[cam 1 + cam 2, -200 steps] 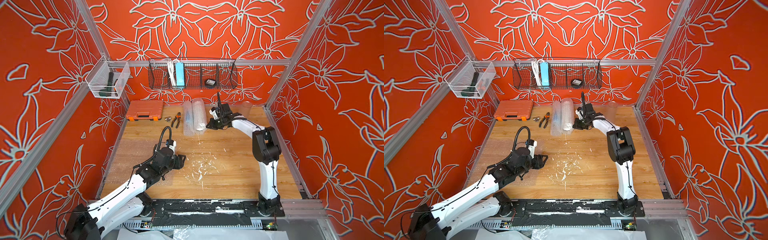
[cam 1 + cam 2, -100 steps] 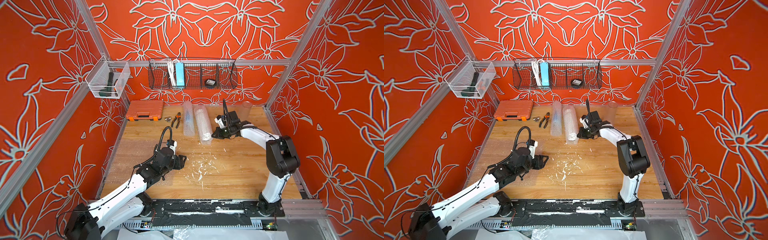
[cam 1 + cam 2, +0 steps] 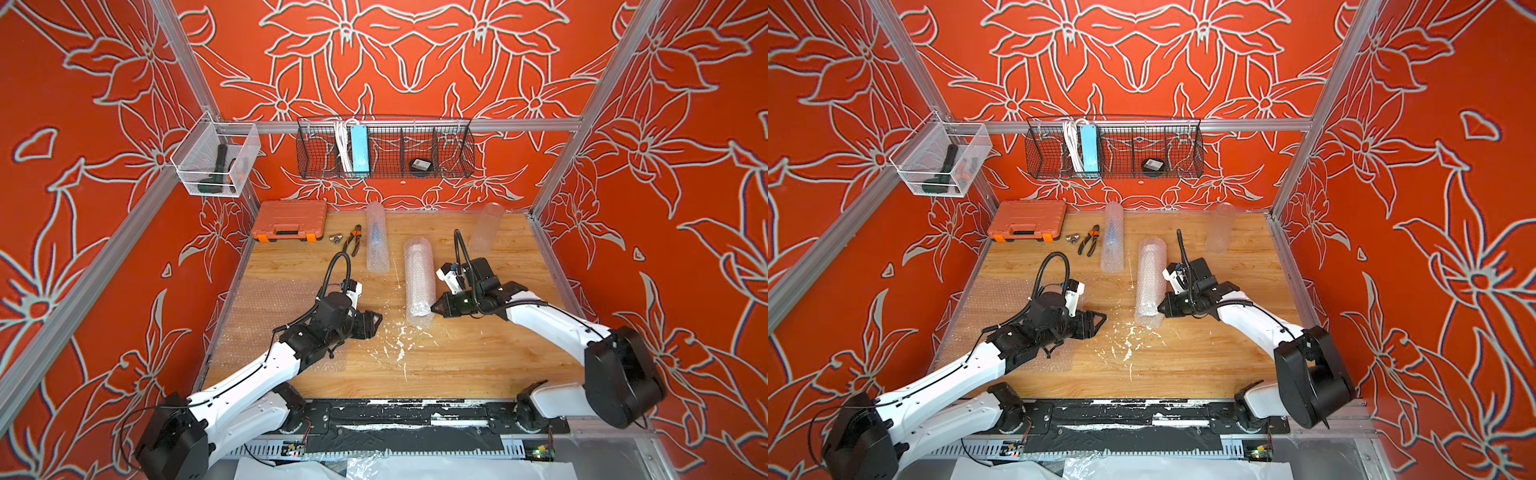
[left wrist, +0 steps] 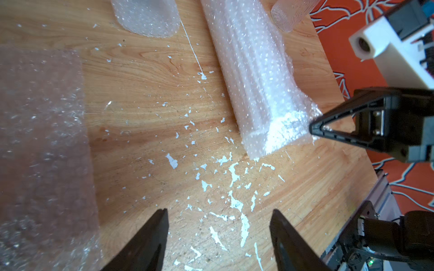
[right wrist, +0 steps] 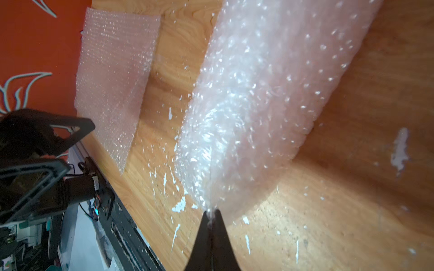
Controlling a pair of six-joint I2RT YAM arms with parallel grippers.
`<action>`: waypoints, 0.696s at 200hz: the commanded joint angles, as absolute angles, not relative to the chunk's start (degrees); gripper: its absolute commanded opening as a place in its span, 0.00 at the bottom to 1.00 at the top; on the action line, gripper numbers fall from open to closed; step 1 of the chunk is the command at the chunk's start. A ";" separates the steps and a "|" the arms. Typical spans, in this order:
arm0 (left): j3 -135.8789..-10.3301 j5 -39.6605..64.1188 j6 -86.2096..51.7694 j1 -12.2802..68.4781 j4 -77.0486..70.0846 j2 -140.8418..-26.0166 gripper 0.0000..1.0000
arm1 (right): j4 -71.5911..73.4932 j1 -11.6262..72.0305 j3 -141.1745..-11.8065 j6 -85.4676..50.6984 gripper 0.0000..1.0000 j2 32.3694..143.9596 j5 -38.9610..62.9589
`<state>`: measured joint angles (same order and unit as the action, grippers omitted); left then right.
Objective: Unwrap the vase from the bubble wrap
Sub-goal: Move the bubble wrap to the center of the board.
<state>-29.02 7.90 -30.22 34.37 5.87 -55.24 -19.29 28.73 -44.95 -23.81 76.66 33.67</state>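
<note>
Right claw (image 3: 433,309), clamped on the end of the bubble wrap roll (image 3: 419,274), has dragged it forward; left claw (image 3: 376,324) spreads wider, empty, for unrolling

This is a robot lab cell, not anyone's home. It is a booth of aluminium posts (image 3: 185,62) hung with orange flower-print walls (image 3: 415,54). A left arm (image 3: 249,382) and a right arm (image 3: 552,320) are bolted to a black base (image 3: 415,415) at a scuffed wooden bench (image 3: 478,365). At the back are a tool case (image 3: 289,220), pliers (image 3: 354,245) and a wire basket (image 3: 453,158) holding a power strip (image 3: 359,147).
</note>
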 commanded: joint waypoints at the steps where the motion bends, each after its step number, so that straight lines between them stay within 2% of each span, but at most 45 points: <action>1: -28.47 11.59 -31.06 34.01 1.96 -56.21 0.69 | -19.92 29.73 -42.72 -24.39 0.00 72.49 33.21; 28: -29.21 14.60 -31.60 34.01 -1.40 -60.77 0.69 | -24.66 29.78 -43.23 -22.37 0.42 67.66 26.34; 46: -30.83 16.35 -31.55 34.06 -3.30 -64.45 0.69 | -26.87 29.69 -44.18 -21.90 0.56 65.35 22.48; 61: -32.90 17.36 -31.53 34.02 -4.56 -68.07 0.69 | -27.56 29.61 -45.00 -21.53 0.61 64.44 20.52; 86: -37.07 20.98 -31.15 34.02 -7.53 -74.22 0.71 | -29.97 27.63 -48.72 -20.86 0.61 66.62 17.87; 139: -43.66 27.39 -32.45 34.02 -15.04 -86.54 0.80 | -27.74 15.38 -55.89 -18.75 0.58 80.12 22.95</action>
